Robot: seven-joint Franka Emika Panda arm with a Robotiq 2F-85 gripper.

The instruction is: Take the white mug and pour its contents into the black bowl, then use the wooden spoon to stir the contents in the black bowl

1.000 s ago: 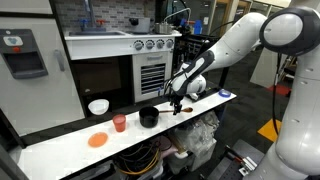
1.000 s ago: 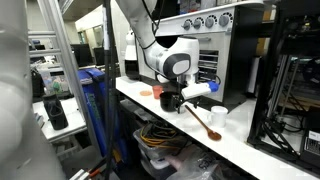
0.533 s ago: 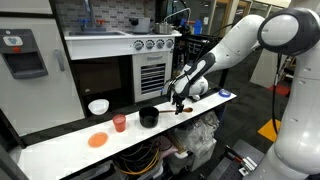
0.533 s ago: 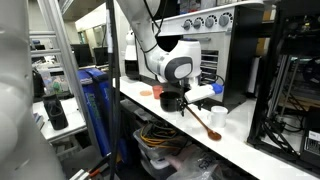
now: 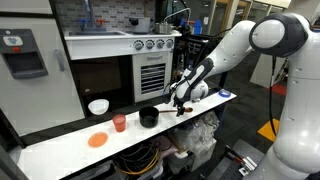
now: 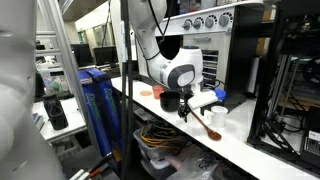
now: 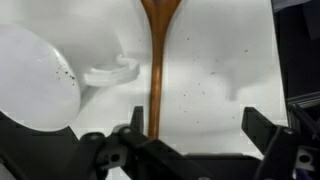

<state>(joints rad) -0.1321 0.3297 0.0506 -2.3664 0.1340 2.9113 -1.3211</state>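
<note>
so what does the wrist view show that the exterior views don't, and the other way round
Only the wrist view: the end effector is open, with its fingers on either side of the spoon handle, and the mug has its handle pointing toward the spoon.
Only the exterior views: the black bowl, red cup, orange disc, white bowl and the arm.
Both: the spoon and mug on the white counter, with the end effector above them.

Slim wooden spoon inside the wide-spread tool, white mug beside.
</note>
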